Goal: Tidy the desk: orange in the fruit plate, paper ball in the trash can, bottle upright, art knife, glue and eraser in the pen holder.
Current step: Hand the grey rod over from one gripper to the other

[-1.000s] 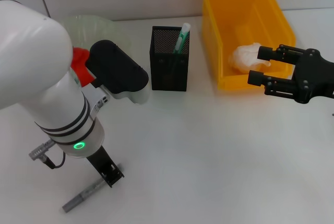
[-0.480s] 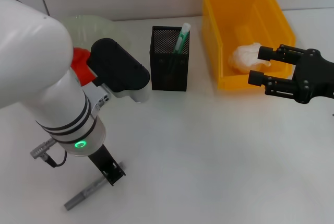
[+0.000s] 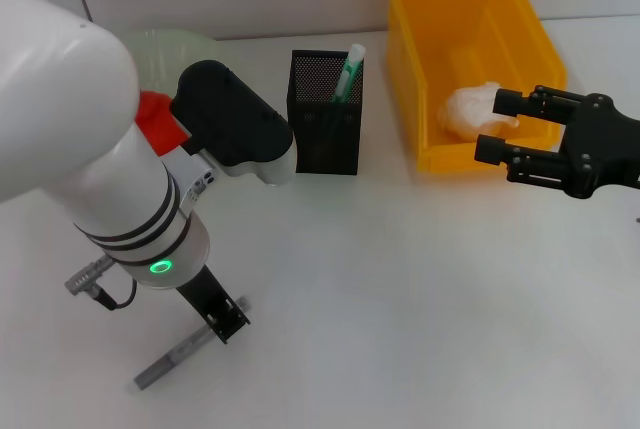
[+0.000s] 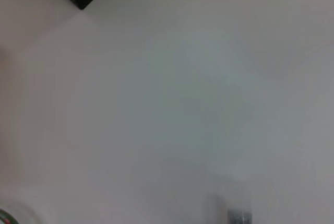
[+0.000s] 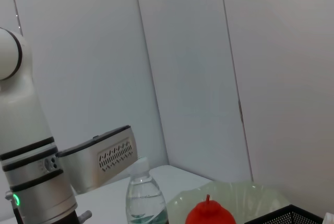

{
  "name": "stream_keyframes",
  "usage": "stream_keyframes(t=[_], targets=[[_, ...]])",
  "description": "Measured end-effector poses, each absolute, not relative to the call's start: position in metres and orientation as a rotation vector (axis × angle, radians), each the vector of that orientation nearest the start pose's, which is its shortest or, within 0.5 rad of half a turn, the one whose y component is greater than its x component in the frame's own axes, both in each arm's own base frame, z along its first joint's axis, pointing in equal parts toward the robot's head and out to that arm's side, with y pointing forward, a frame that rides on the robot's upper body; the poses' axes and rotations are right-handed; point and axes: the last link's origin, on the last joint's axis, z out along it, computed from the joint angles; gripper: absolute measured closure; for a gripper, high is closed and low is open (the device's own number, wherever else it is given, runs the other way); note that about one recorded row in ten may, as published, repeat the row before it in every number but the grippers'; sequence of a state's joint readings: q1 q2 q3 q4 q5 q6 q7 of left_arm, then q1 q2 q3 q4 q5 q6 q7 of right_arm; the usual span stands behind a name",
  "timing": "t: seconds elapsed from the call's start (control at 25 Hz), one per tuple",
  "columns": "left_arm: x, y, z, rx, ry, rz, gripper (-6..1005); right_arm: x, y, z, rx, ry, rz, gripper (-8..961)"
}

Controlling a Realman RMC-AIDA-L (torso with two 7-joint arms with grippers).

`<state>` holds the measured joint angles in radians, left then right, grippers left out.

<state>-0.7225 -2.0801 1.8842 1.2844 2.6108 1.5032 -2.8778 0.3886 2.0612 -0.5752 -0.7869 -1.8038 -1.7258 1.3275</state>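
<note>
My left gripper [image 3: 222, 320] is low over the near left of the table, shut on one end of the grey art knife [image 3: 172, 359]. The knife slants down towards the table edge, and its blurred tip [image 4: 239, 215] shows in the left wrist view. The black mesh pen holder [image 3: 324, 129] holds a green-and-white glue stick [image 3: 348, 71]. The paper ball [image 3: 468, 109] lies in the yellow trash can [image 3: 410, 39]. My right gripper [image 3: 500, 126] hangs open at the can's front. A reddish orange [image 5: 209, 214] sits in the glass fruit plate [image 5: 250, 195]. The bottle [image 5: 146, 198] stands upright. The eraser is out of view.
My bulky left arm [image 3: 90, 149] covers the table's left side and part of the fruit plate [image 3: 170, 47]. White table surface [image 3: 400, 299] lies between the two grippers. A wall runs behind the table.
My left gripper has shifted a little to the right, and the art knife has moved with it. The right gripper has stayed where it was.
</note>
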Motion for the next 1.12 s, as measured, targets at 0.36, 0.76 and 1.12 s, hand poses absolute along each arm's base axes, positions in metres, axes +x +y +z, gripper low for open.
stream_keyframes(t=[0.36, 0.76, 1.12], targets=[[-0.139, 0.326, -0.082, -2.626, -0.715, 0.787, 867, 0.277, 0.304, 0.061, -2.503, 0.487, 0.932, 231], [-0.138, 0.334, -0.085, -2.620, -0.696, 0.695, 872, 0.278, 0.304, 0.062, -2.500, 0.486, 0.932, 231], [-0.143, 0.336, -0.085, -2.614, -0.695, 0.641, 874, 0.283, 0.304, 0.068, -2.468, 0.495, 0.926, 231]])
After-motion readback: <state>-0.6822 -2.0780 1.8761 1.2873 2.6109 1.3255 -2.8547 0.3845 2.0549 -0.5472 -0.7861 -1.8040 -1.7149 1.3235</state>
